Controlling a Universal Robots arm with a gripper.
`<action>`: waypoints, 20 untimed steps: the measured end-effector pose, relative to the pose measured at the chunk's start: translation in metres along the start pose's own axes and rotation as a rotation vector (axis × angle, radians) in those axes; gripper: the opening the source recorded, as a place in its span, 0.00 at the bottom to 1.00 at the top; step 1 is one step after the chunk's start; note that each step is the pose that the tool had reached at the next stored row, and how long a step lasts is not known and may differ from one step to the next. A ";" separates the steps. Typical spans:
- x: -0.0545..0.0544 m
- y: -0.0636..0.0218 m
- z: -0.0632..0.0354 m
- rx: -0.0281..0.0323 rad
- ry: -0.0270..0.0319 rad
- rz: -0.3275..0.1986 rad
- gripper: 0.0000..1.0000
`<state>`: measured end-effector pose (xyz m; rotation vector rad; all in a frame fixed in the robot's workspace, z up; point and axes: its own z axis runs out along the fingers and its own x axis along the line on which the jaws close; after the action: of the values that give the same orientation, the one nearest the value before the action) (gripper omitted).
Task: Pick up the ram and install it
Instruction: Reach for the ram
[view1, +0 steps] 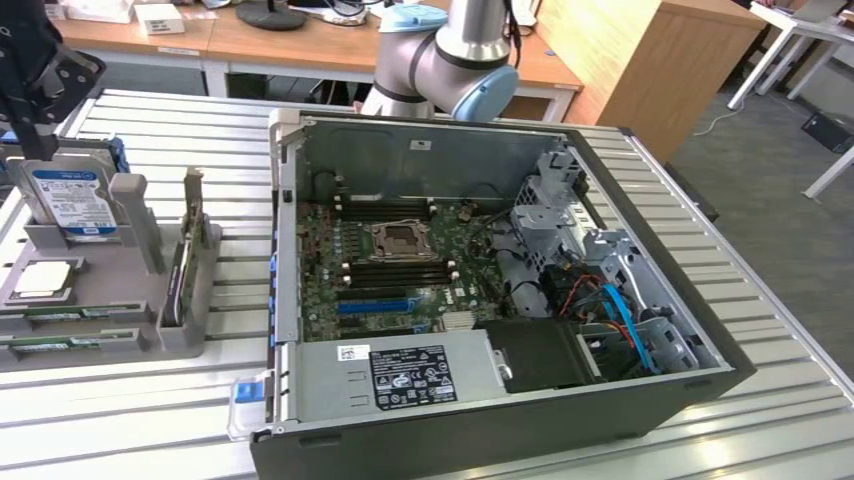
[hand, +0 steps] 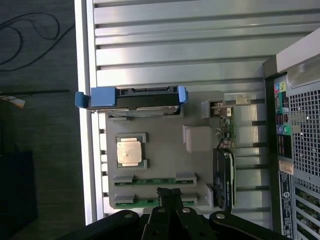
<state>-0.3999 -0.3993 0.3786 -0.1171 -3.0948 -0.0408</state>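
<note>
Hovering above the grey parts fixture (view1: 134, 300) at the exterior view's left, the gripper (hand: 168, 193) is clenched, its fingers pressed together on nothing. In the wrist view its tips appear over the end of the fixture where the memory is kept; how far above cannot be told.

One ram stick (view1: 60, 318), a thin green board, sits in a grey cradle at the lower left of the exterior view. A second ram stick (view1: 54, 345) lies parallel just beside it, nearer the frame's lower left corner. Neither is gripped.

The same fixture carries a processor chip (view1: 40, 280) lying flat beside the sticks, a hard drive (view1: 74, 200) standing upright in a blue caddy toward the upper left, and an expansion card (view1: 194, 255) set on edge along the side facing the computer.

The fixture rests on a slatted metal table (view1: 134, 430). An open computer case (view1: 694, 390) lies on its side at the centre of the exterior view, exposing the motherboard (view1: 327, 290) with its processor socket (view1: 400, 240) and black memory slots (view1: 400, 270). A power supply (view1: 400, 375) occupies the case's lower edge. The arm (view1: 447, 60) rises behind the case at upper centre.
</note>
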 end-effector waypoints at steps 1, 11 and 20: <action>0.000 -0.0007 -0.0001 0.0000 0.0001 0.000 0.11; -0.001 -0.0147 -0.0004 0.0002 0.0001 -0.004 0.11; -0.001 -0.0171 -0.0005 -0.0367 -0.0109 -0.012 0.11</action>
<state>-0.4005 -0.4164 0.3787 -0.1001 -3.1066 -0.0978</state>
